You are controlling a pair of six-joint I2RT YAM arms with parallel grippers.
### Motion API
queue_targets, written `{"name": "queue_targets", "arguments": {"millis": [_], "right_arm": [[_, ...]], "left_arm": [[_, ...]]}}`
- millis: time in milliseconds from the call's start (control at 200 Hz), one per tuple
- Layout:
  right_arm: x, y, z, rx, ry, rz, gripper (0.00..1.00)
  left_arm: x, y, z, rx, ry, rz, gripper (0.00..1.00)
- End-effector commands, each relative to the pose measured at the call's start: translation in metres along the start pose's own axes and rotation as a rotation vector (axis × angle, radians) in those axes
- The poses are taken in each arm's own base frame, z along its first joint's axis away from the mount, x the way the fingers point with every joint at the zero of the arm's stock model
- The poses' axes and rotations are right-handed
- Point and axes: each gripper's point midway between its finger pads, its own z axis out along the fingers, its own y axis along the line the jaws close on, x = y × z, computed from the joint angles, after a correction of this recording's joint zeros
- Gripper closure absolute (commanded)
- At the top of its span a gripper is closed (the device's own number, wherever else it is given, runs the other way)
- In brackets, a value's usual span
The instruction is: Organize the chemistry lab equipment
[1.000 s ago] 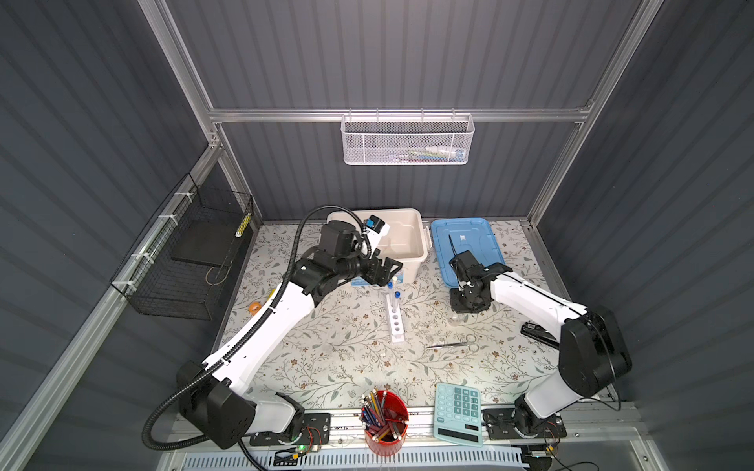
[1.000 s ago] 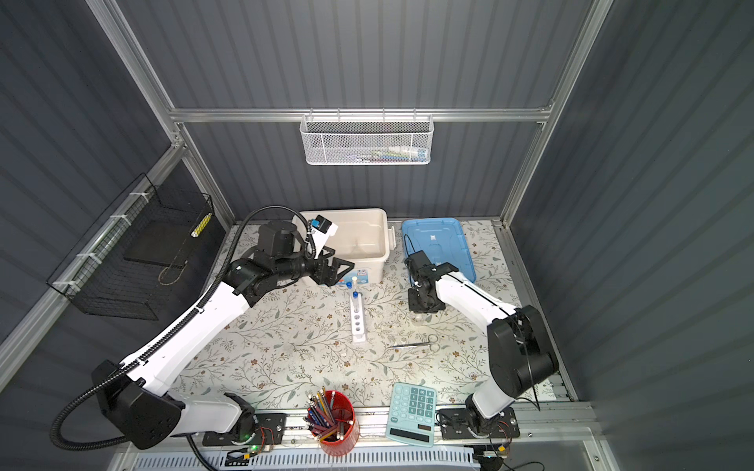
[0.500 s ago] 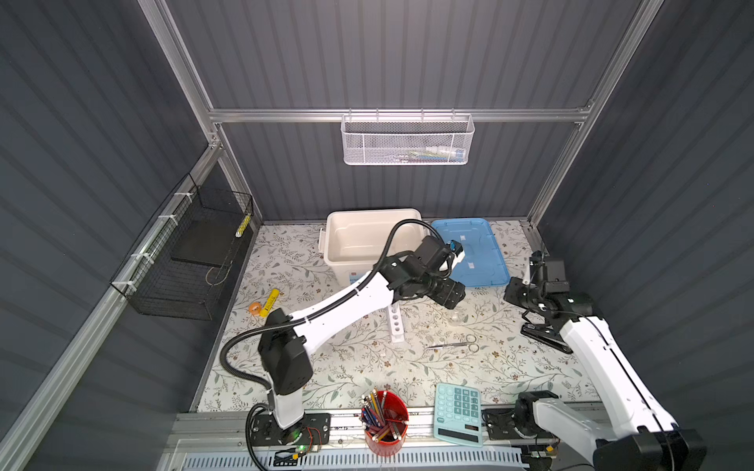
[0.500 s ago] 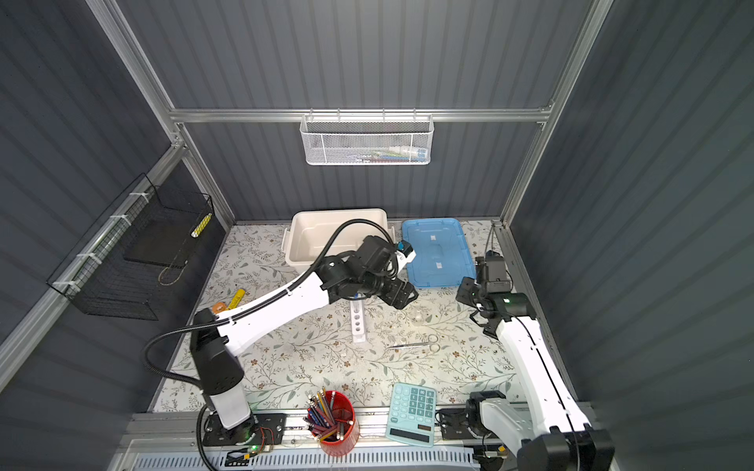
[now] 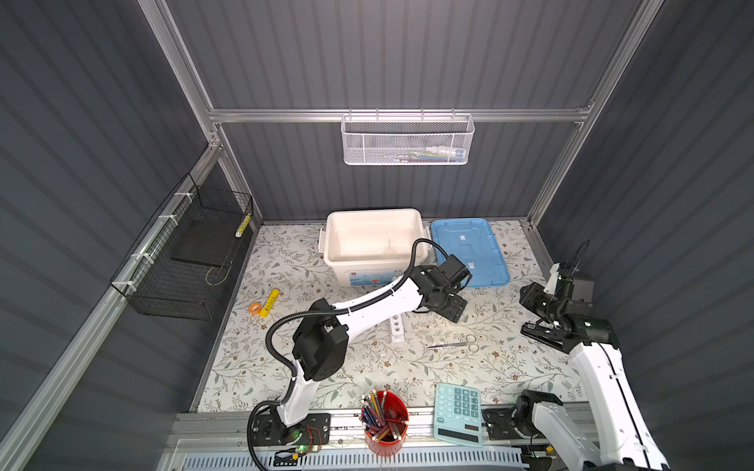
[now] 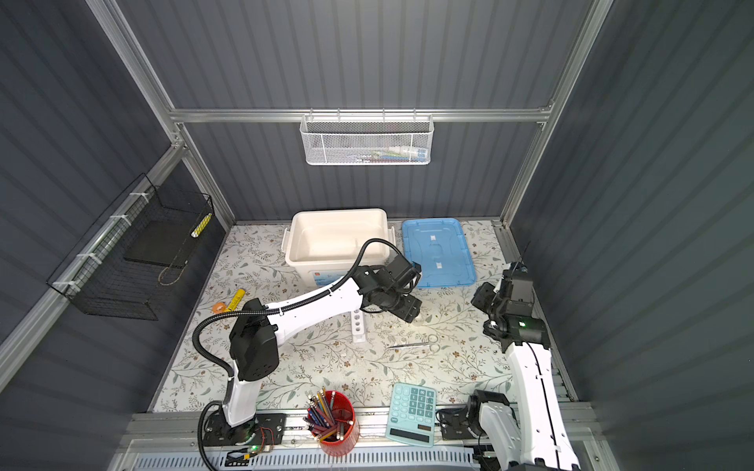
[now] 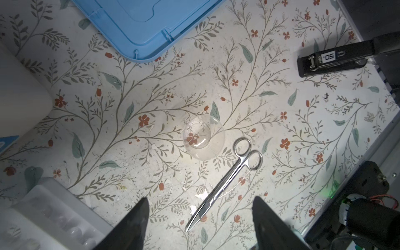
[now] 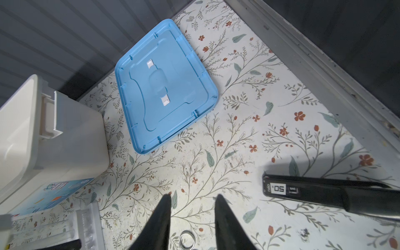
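Right of the white rack (image 5: 395,326), the left tool (image 7: 200,199) hangs over the surface (image 7: 86,108), fingers (image 7: 134,223) spread wide and empty. The small glass dish (image 7: 203,138) sits just ahead of it, with the scissors (image 7: 229,184) flat beside the dish, tips pointing back between the fingers. The right tool (image 8: 193,195), partly open and empty, stands well apart toward the right edge, so the left arm (image 5: 367,310) is clearly nearer.

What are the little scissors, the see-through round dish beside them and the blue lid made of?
Scissors: likely polished steel, silvery with mirror-like glints. Round dish: clear and glossy, the floral mat showing through; probably glass, though clear plastic is possible. Blue lid: moulded plastic by its look, matte, evenly coloured, with ribs along the rim.
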Motion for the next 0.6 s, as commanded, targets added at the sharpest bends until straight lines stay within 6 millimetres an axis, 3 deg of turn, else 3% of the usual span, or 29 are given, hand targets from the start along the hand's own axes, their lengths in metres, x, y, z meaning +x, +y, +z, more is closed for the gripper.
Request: {"name": "queue_targets", "arguments": {"millis": [0, 145, 280, 595], "right_arm": [[-0.001, 0.007, 0.001, -0.050, -0.007, 0.015, 0.64], [-0.001, 0.012, -0.001, -0.076, -0.001, 0.014, 0.64], [-0.007, 0.017, -0.004, -0.086, -0.004, 0.004, 0.64], [0.002, 0.019, 0.003, -0.110, 0.038, -0.003, 0.69]], "left_arm": [[0.001, 0.006, 0.011, -0.035, 0.025, 0.013, 0.26], [-0.010, 0.007, 0.021, -0.031, 0.001, 0.024, 0.28], [-0.004, 0.010, 0.036, -0.019, 0.021, 0.010, 0.31], [-0.001, 0.023, 0.050, -0.002, 0.025, -0.012, 0.40]]}}
